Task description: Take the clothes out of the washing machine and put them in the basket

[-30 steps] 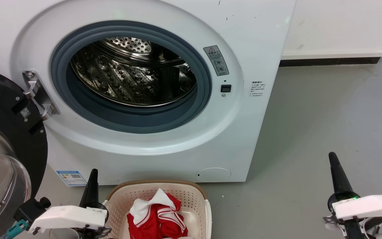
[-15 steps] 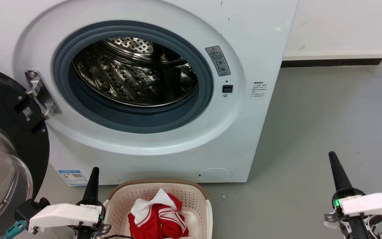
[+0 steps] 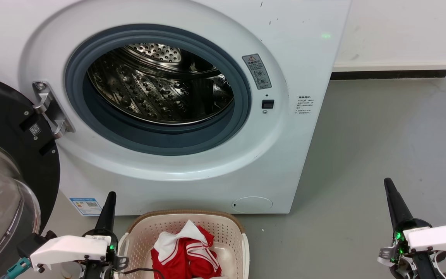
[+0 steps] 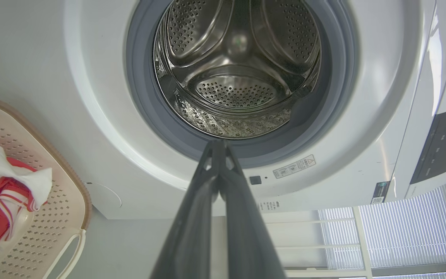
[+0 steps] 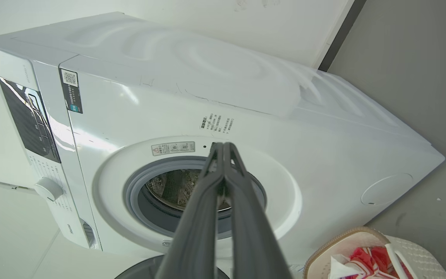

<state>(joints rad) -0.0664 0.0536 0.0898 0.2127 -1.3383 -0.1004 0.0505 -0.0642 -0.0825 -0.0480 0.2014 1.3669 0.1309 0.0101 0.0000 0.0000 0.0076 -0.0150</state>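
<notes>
Left wrist view: left gripper (image 4: 218, 144) fingers pressed together, holding nothing, aimed at the washing machine (image 4: 103, 116) porthole; I see the drum (image 4: 234, 89) back wall here. Right wrist view: right gripper (image 5: 223, 145) same, closed and empty, and adds the machine's control panel (image 5: 29, 116). Head view: clothes (image 3: 184, 252) bunched in the basket (image 3: 227, 228) just in front of the machine, white end toward it; basket's long axis cropped, can't tell.

Red/white clothes (image 3: 180, 259) in cream basket (image 3: 217, 226), just in front of white washing machine (image 3: 192, 174), door (image 3: 2, 116) open
</notes>
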